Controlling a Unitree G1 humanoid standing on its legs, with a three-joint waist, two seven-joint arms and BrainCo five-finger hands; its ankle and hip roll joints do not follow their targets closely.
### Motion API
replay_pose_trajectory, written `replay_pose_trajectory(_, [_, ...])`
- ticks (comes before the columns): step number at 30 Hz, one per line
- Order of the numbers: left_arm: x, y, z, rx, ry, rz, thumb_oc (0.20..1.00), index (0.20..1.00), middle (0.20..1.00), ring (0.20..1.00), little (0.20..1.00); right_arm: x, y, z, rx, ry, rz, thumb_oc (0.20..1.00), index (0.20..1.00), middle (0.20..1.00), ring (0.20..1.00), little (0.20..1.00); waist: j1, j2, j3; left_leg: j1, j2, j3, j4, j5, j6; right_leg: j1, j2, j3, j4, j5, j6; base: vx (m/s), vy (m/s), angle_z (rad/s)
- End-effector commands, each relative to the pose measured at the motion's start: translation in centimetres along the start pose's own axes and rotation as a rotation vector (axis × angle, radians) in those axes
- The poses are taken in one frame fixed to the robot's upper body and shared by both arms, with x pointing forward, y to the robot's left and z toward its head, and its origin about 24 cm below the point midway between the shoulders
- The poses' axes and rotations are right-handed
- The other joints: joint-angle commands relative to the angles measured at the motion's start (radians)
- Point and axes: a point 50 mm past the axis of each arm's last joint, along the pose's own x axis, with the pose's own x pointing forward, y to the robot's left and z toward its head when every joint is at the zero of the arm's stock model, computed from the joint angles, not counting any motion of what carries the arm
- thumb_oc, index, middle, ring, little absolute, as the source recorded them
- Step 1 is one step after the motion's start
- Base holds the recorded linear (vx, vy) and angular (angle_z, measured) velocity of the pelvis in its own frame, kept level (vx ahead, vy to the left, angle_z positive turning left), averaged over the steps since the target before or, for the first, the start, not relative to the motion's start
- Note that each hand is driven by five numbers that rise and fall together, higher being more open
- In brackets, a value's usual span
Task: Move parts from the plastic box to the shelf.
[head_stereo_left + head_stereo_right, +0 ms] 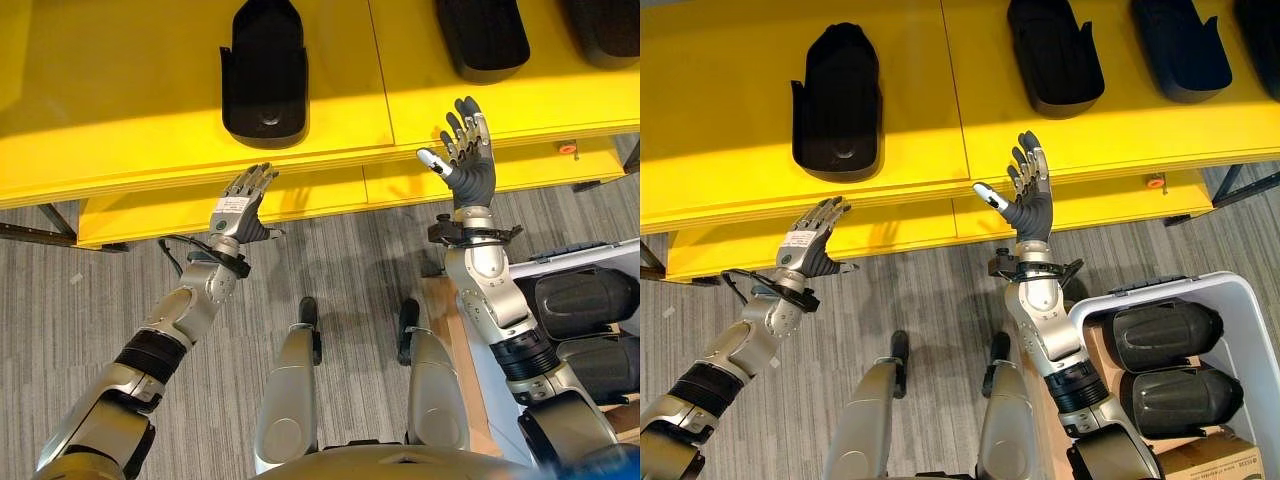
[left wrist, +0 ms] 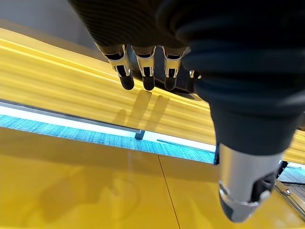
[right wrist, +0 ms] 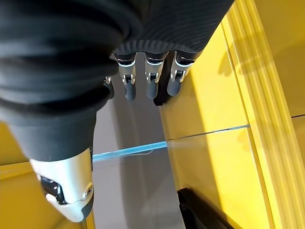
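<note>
Silver fingers spread empty on both hands, the left hand (image 1: pixel 243 203) and right hand (image 1: pixel 1028 196) raised before the yellow shelf (image 1: pixel 740 120), where black parts (image 1: pixel 836 98) lie. More wait in the plastic box (image 1: pixel 1240 300); fetching one looks next.

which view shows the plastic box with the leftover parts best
The right eye view: the plastic box shows its white rim and two black parts inside. The left eye view crops it at the edge, behind the right arm.

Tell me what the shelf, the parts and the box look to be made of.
Shelf: glossy yellow-painted panels, probably metal or laminate; it reflects light. Parts: matte black moulded shells, likely plastic. Plastic box: pale, smooth-rimmed plastic.
</note>
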Motion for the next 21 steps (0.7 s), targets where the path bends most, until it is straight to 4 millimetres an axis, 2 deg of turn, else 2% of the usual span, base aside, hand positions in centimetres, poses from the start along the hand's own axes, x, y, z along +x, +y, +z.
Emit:
replay_pose_trajectory(1, [1.3,1.8,-0.2,0.020,0.000,0.105,1.000,1.000,1.000,1.000,1.000,-0.5,0.5,2.2,0.064,-0.113,0.035,1.000,1.000,1.000,1.000,1.000,0.008,-0.005,-0.025,0.043,0.051,0.022,0.006,-0.050,-0.027,0.071,-0.025,0.016,0.011,-0.038,0.026,0.00,0.000,0.00])
replay_pose_trajectory(21, [2.4,3.9,-0.5,0.074,0.000,0.180,1.000,1.000,1.000,1.000,1.000,-0.7,0.6,2.1,0.059,-0.101,0.062,1.000,1.000,1.000,1.000,1.000,-0.001,-0.004,-0.029,0.036,0.052,0.028,0.016,-0.052,-0.027,0.061,-0.025,0.022,0.015,-0.035,0.024,0.00,0.002,-0.02])
